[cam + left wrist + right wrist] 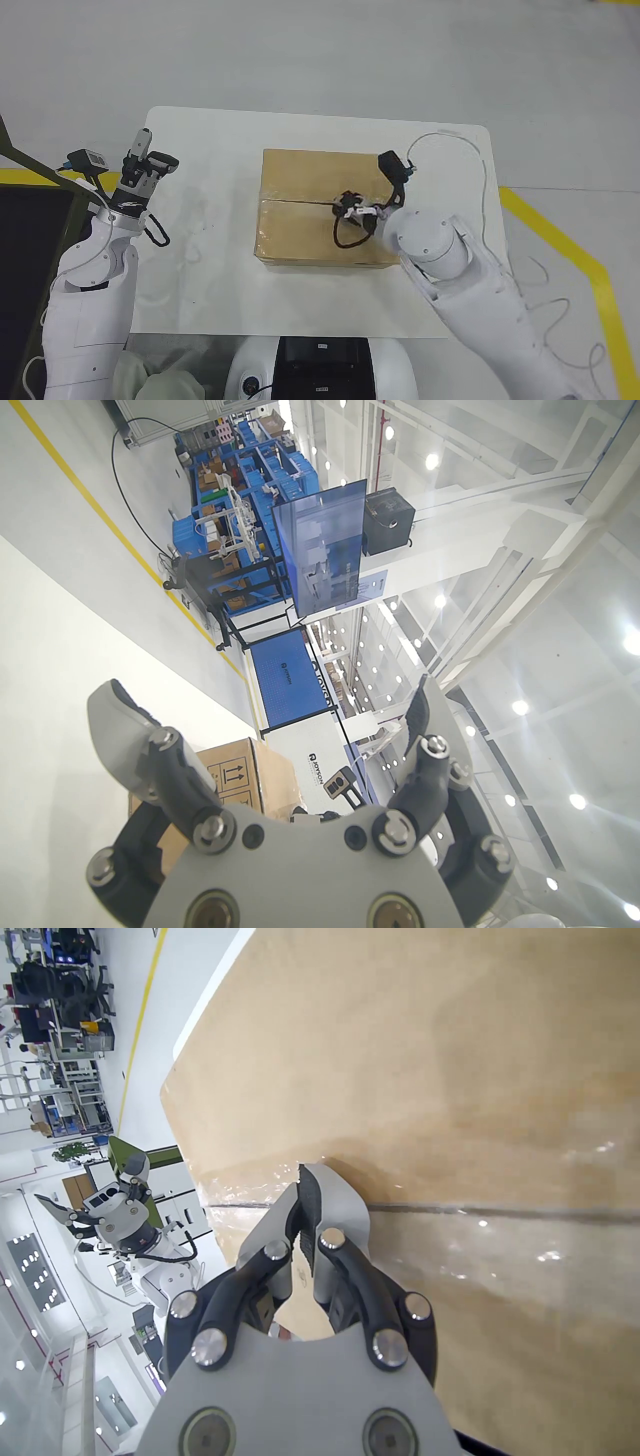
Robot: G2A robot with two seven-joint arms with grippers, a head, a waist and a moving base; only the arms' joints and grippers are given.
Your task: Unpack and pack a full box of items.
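— Box [320, 205]: where is it?
— You have it closed in the middle of the table [200, 290], its flaps meeting at a taped seam [500, 1214].
— And your right gripper [303, 1200]?
— Clenched, fingers pressed together with nothing between them, tips down at that seam on the box top.
— Your left gripper [148, 152]?
— Released, fingers spread wide and holding nothing, raised by the table's left edge, well apart from the box.

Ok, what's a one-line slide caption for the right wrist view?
Right gripper, shut, with its tip at the taped centre seam of the closed cardboard box.
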